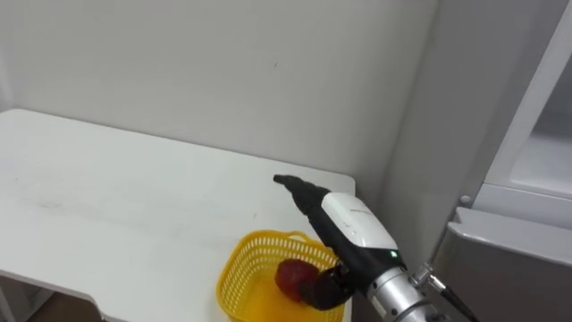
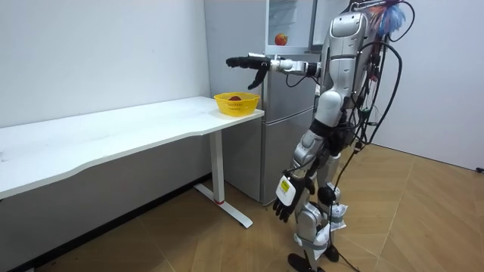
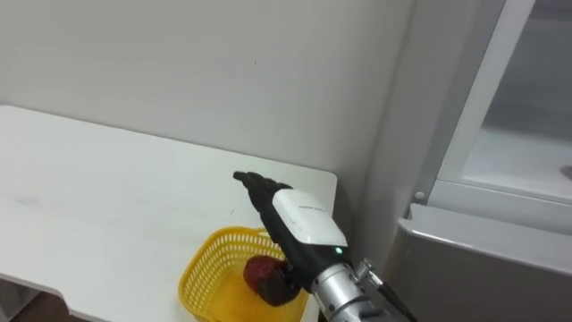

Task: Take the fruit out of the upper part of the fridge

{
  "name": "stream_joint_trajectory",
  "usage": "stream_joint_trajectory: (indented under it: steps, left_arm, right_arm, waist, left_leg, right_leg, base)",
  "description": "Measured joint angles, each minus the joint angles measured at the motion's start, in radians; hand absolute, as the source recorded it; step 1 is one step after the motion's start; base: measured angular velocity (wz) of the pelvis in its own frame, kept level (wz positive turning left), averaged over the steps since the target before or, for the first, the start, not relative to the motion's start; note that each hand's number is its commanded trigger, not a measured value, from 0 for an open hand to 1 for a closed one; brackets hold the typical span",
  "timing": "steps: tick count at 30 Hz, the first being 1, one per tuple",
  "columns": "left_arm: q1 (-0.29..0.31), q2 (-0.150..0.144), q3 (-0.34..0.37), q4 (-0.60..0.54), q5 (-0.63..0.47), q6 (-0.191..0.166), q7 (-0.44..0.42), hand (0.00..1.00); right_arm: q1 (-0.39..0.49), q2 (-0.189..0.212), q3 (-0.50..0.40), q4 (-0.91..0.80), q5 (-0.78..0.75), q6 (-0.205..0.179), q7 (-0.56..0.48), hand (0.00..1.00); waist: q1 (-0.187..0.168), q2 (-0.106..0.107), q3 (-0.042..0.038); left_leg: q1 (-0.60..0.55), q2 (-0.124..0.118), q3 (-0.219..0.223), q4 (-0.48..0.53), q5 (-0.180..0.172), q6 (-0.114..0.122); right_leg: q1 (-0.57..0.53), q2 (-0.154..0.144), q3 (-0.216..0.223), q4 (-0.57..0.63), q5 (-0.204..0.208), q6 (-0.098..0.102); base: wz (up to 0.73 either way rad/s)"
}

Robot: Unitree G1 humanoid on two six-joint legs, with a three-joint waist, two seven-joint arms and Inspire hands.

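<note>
A yellow basket (image 1: 253, 248) stands at the right end of the white table (image 1: 107, 197), with a red fruit (image 1: 289, 273) lying in it. My right hand (image 1: 350, 220) is stretched out level above the basket, open, its fingers straight and its thumb pointing down; it holds nothing. The room view shows this hand (image 2: 248, 62) well above the basket (image 2: 237, 103). Another red fruit (image 2: 281, 38) sits on a shelf in the open upper fridge (image 2: 290, 26). My left hand (image 2: 285, 198) hangs open by my thigh. I stand in front of the fridge, beside the table's end.
The grey lower fridge door (image 1: 505, 268) is close at my right, and the upper compartment (image 1: 547, 161) above it stands open. A bare white wall (image 1: 223, 80) runs behind the table. The long table (image 2: 113, 136) extends to the room view's left over wooden floor.
</note>
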Motion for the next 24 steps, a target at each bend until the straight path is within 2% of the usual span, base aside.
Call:
stream_joint_trajectory:
  steps: [6,9,11,14,18,22,24]
  left_arm:
    - [0.001,-0.006,0.001,0.004,-0.005,-0.001,0.022,0.00]
    - [0.003,-0.006,0.001,0.004,0.001,-0.002,0.026,0.00]
    - [0.004,-0.007,-0.001,0.004,0.000,-0.002,0.027,0.00]
    - [0.006,-0.007,-0.001,0.005,-0.002,-0.002,0.028,0.00]
    - [0.010,-0.008,-0.003,0.020,-0.011,-0.010,0.058,0.00]
    - [0.017,-0.009,-0.001,0.024,-0.007,-0.031,0.066,0.00]
    - [0.019,-0.008,-0.001,0.033,-0.006,-0.040,0.066,0.00]
  right_arm:
    - [0.001,-0.001,-0.005,-0.061,0.064,-0.002,-0.013,0.00]
    - [0.003,0.004,-0.019,-0.106,0.086,-0.012,-0.034,0.00]
    - [0.013,0.019,-0.043,-0.151,0.099,-0.027,-0.060,0.00]
    - [0.021,0.018,-0.049,-0.195,0.124,-0.036,-0.086,0.00]
    - [0.065,0.019,-0.053,-0.280,0.183,-0.068,-0.141,0.00]
    - [0.120,0.019,-0.073,-0.354,0.168,-0.114,-0.177,0.00]
    - [0.131,0.018,-0.091,-0.372,0.149,-0.126,-0.194,0.00]
  waist:
    - [-0.032,0.013,-0.0019]
    - [-0.051,0.021,-0.0110]
    - [-0.060,0.024,-0.0130]
    - [-0.062,0.027,-0.0121]
    - [-0.084,0.032,-0.0114]
    - [-0.104,0.046,-0.0116]
    - [-0.116,0.053,-0.0144]
  left_leg:
    - [0.003,0.000,0.003,-0.004,0.001,0.001]
    - [0.007,0.000,0.004,-0.003,0.001,0.001]
    - [0.012,0.001,0.013,-0.006,0.001,0.001]
    - [0.018,0.003,0.028,-0.009,0.001,0.001]
    - [0.035,0.004,0.040,-0.019,0.001,0.001]
    - [0.040,0.004,0.049,-0.022,0.001,0.001]
    - [0.043,0.004,0.052,-0.024,0.001,0.001]
  right_leg:
    - [-0.001,0.000,0.003,0.000,0.000,0.001]
    - [-0.001,0.000,0.009,0.001,0.000,0.001]
    - [0.000,0.002,0.019,0.001,-0.001,0.002]
    - [0.000,0.003,0.033,0.001,-0.001,0.002]
    - [0.008,0.006,0.057,0.001,0.000,0.003]
    - [0.010,0.005,0.065,0.002,0.001,0.005]
    - [0.010,0.006,0.069,0.003,0.001,0.005]
  base:
    - [-0.01]
    - [-0.01]
    - [-0.09]
    - [-0.15]
    - [-0.09]
    - [-0.05]
    - [-0.06]
